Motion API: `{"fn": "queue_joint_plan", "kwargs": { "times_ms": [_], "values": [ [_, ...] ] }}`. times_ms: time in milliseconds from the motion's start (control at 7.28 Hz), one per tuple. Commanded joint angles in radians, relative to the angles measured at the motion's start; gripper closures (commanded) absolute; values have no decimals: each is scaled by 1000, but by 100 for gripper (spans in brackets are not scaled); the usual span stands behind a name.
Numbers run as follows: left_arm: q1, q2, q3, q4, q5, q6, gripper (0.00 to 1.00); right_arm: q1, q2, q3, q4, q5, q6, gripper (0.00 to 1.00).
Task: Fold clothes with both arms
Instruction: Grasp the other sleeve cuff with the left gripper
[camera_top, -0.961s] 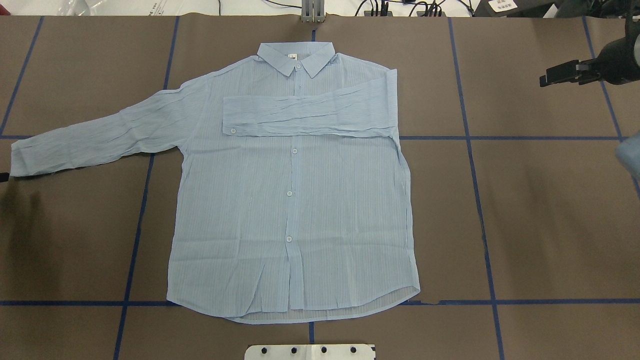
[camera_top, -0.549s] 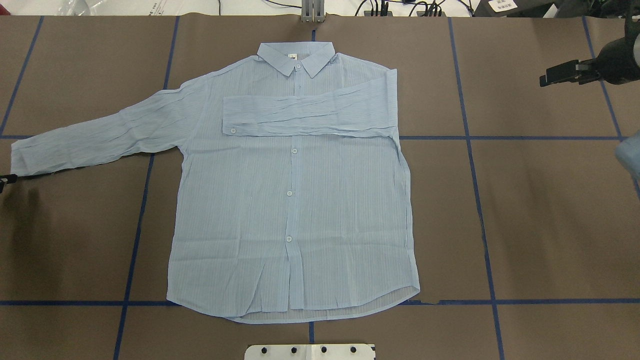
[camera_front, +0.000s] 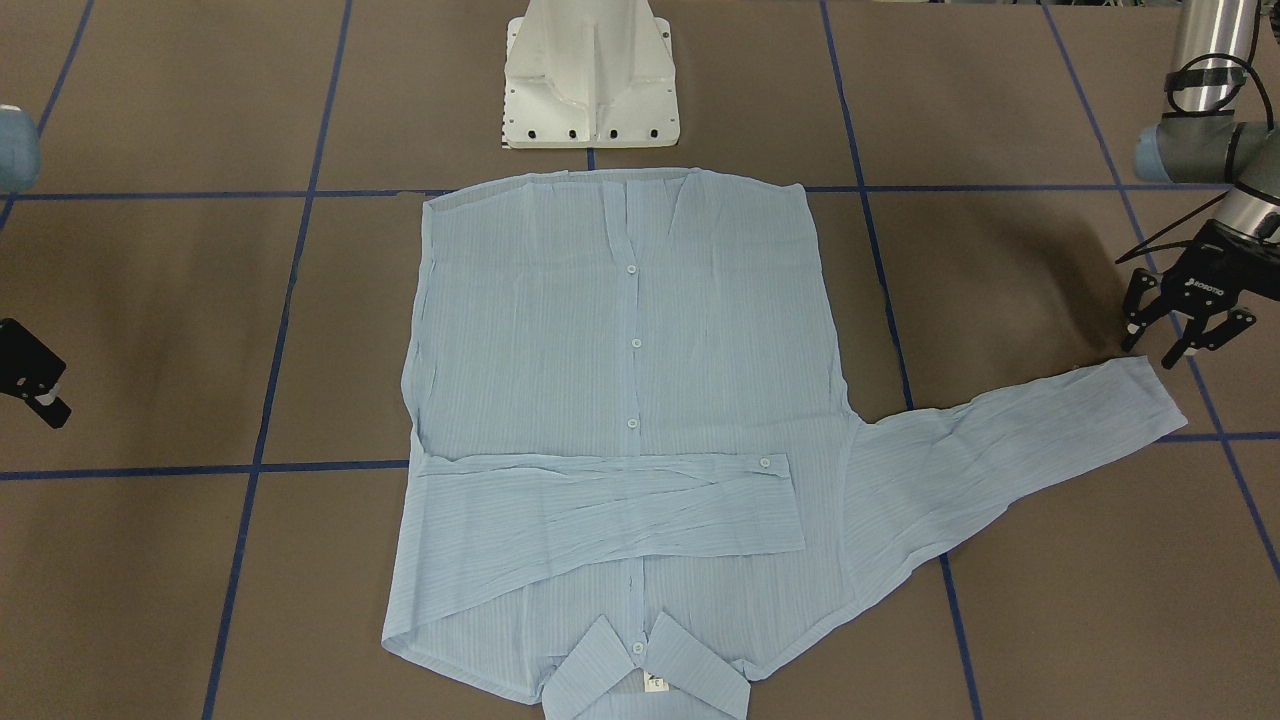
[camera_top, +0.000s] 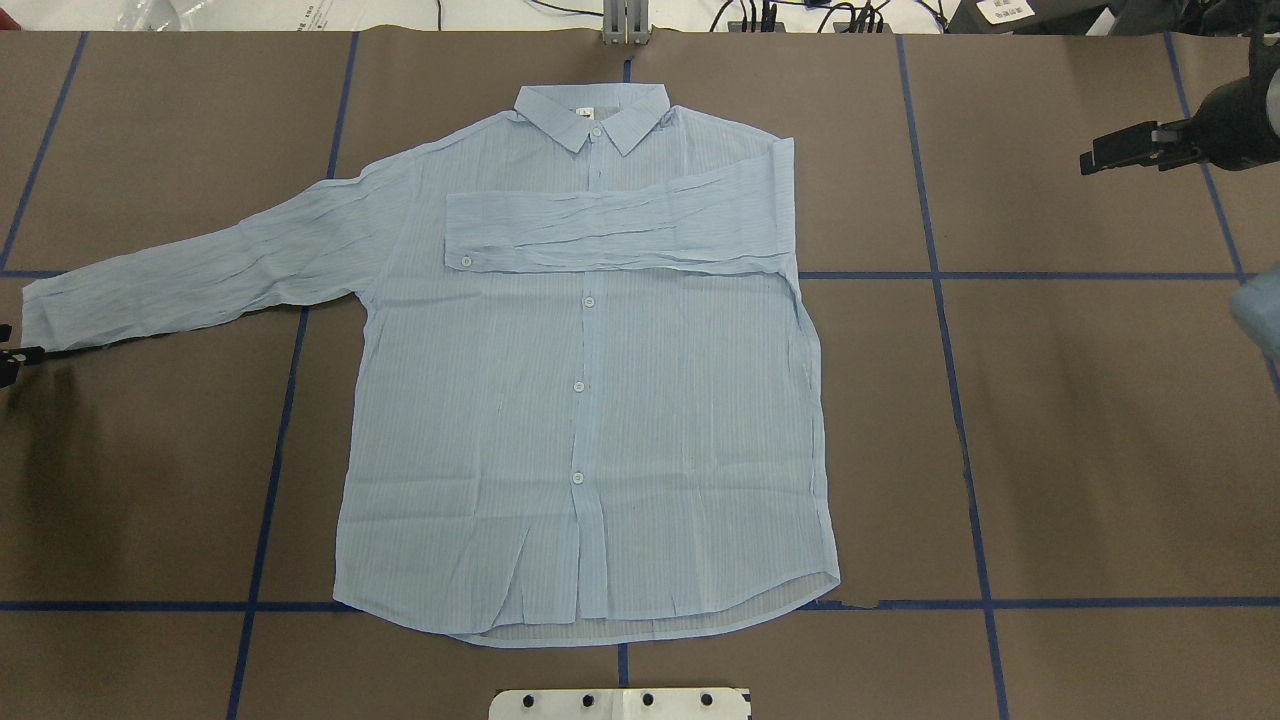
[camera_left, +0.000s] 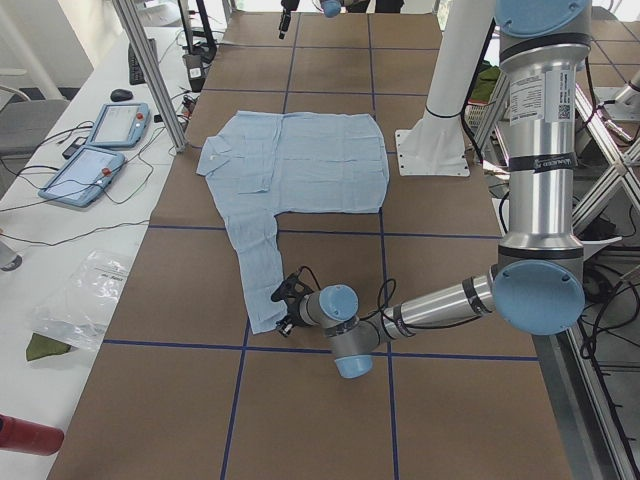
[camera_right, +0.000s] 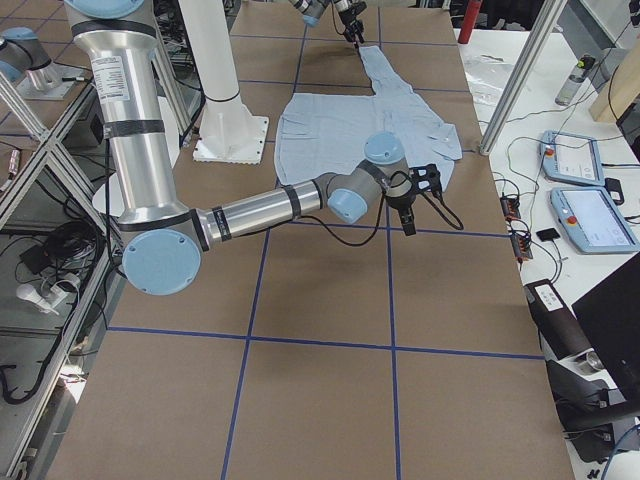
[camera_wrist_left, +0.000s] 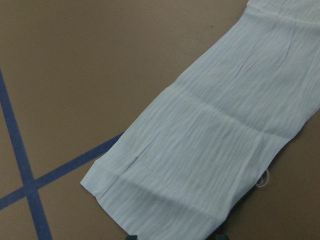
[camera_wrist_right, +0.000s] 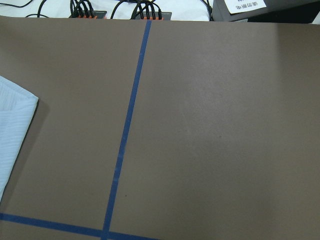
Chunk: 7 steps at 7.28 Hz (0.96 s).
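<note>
Nearest the robot's white pedestal base (camera_top: 620, 703), the hem of the light-blue shirt (camera_top: 590, 420) lies just past it. The shirt is spread flat, buttoned front up, at the middle of the brown desk (camera_top: 1050, 450). Farther out, the unfolded sleeve (camera_top: 200, 280) stretches toward the robot's left. The left end effector (camera_front: 1150, 348) hangs just beside its cuff (camera_front: 1140, 395) with fingers spread and nothing between them. Beyond that, the other sleeve (camera_top: 610, 232) is folded straight across the chest, below the collar (camera_top: 592, 115) at the far edge. The right end effector (camera_top: 1105, 158) hovers over bare desk, well apart from the shirt; its fingers are spread.
</note>
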<state>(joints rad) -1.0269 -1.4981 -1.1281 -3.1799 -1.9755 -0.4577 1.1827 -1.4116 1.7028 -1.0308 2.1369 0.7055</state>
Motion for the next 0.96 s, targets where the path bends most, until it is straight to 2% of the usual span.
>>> {"fn": "queue_joint_plan", "kwargs": {
  "times_ms": [0, 275, 824],
  "values": [
    [1, -16, 16, 0, 0, 1, 57, 0, -1, 0, 0, 0, 0, 0],
    [1, -16, 25, -2, 0, 4, 65, 0, -1, 0, 0, 0, 0, 0],
    [1, -5, 24, -8, -2, 8, 64, 1, -4, 3, 0, 0, 0, 0]
  ]
}}
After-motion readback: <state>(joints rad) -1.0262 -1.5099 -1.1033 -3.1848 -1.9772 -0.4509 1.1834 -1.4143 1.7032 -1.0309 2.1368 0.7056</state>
